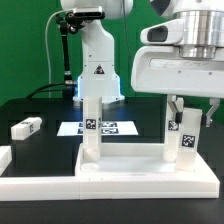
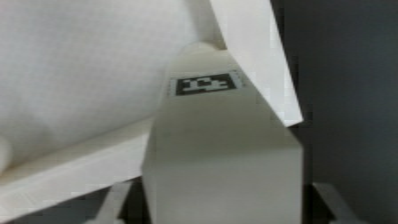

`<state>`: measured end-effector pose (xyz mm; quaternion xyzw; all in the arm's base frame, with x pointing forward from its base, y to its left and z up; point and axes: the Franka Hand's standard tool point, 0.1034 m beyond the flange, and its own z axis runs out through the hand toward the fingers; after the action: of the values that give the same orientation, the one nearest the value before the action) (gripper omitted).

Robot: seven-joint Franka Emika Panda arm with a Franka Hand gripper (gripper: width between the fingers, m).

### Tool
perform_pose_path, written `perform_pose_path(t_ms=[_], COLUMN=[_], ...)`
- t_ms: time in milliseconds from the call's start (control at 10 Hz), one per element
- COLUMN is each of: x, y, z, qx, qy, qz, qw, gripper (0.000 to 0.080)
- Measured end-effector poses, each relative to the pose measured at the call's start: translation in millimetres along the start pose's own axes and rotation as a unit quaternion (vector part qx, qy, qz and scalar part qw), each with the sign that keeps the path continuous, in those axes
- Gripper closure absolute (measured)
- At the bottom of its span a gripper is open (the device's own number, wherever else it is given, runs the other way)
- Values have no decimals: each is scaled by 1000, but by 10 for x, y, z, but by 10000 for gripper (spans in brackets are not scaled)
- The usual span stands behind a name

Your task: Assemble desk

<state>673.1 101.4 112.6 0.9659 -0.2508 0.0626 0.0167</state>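
The white desk top [image 1: 130, 168] lies flat at the front of the table. Three square legs stand upright on it, one on the exterior view's left [image 1: 90, 125] and two on its right [image 1: 186, 140]. My gripper [image 1: 192, 108] is over the top of one of the right legs, with a finger on each side of it. In the wrist view that leg [image 2: 222, 150] fills the middle, and the desk top [image 2: 89, 80] lies behind it. My gripper [image 2: 222, 205] straddles the leg, with the fingers [image 2: 118, 200] closed on the leg's sides. A fourth leg [image 1: 25, 127] lies loose on the table on the exterior view's left.
The marker board [image 1: 108, 128] lies flat behind the desk top. The robot base [image 1: 97, 70] stands at the back. The end of a white border bar [image 1: 4, 158] shows at the exterior view's left edge. The table is black.
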Motion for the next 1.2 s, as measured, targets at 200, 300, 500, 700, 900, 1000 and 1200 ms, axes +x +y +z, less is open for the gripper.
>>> perform_pose_path(t_ms=[200,300,500,700,900,1000,1200], x=[14,46,40,1,-16,-22,-32], y=[31,88,143,224,236,232,234], z=[8,23,32,39,38,38,41], qx=[-1,0,12,43,39,37,34], qy=[0,7,-13,-33,-39,-41,-44], qz=[83,170,344,484,532,552,596], qw=[997,985,939,873,845,832,801], gripper=[505,505,505,502,501,501,501])
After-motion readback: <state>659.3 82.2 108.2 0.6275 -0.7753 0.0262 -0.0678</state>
